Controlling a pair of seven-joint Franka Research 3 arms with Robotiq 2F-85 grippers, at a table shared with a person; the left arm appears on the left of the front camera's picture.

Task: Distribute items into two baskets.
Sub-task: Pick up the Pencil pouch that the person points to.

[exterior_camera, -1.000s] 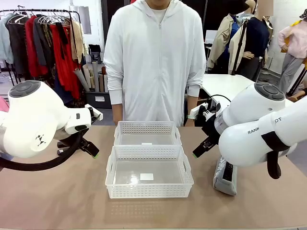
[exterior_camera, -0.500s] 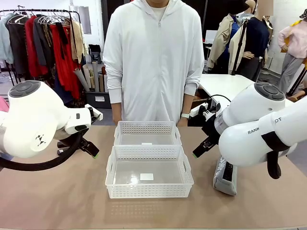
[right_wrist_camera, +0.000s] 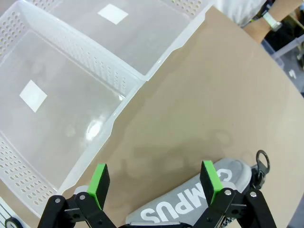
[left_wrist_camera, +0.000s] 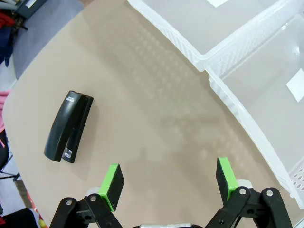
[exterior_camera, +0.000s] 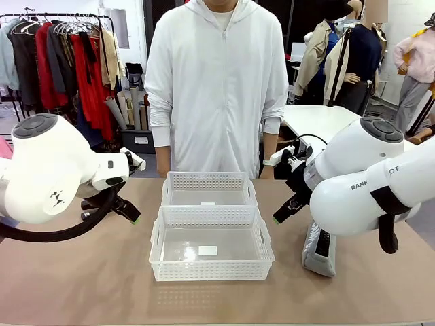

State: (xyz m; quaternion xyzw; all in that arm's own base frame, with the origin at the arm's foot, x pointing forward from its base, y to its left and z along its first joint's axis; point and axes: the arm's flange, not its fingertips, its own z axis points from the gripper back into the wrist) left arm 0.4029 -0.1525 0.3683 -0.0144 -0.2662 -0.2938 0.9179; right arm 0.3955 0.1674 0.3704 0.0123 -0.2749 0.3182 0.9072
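Note:
Two white lattice baskets stand touching in the middle of the table, the near basket (exterior_camera: 211, 270) in front of the far basket (exterior_camera: 209, 179); both hold nothing. A grey "CAMPUS" pouch (exterior_camera: 319, 250) lies on the table right of the near basket. My right gripper (exterior_camera: 285, 209) hovers open well above the table, between the baskets and the pouch, and the pouch (right_wrist_camera: 190, 202) sits under the right gripper (right_wrist_camera: 154, 179) in its wrist view. A black stapler (left_wrist_camera: 69, 126) lies flat on the table, off to the left of my open left gripper (left_wrist_camera: 168, 178). The left gripper (exterior_camera: 132, 214) hangs left of the baskets (left_wrist_camera: 204, 61).
A person in a white hooded jacket (exterior_camera: 217, 81) stands at the far table edge behind the baskets, with a watch-wearing wrist (right_wrist_camera: 270, 21) near the far right of the table. Bare tabletop (exterior_camera: 81, 272) lies on the left and in front.
The person's forearm with the watch has shifted slightly at the far edge. Neither arm nor either item has moved.

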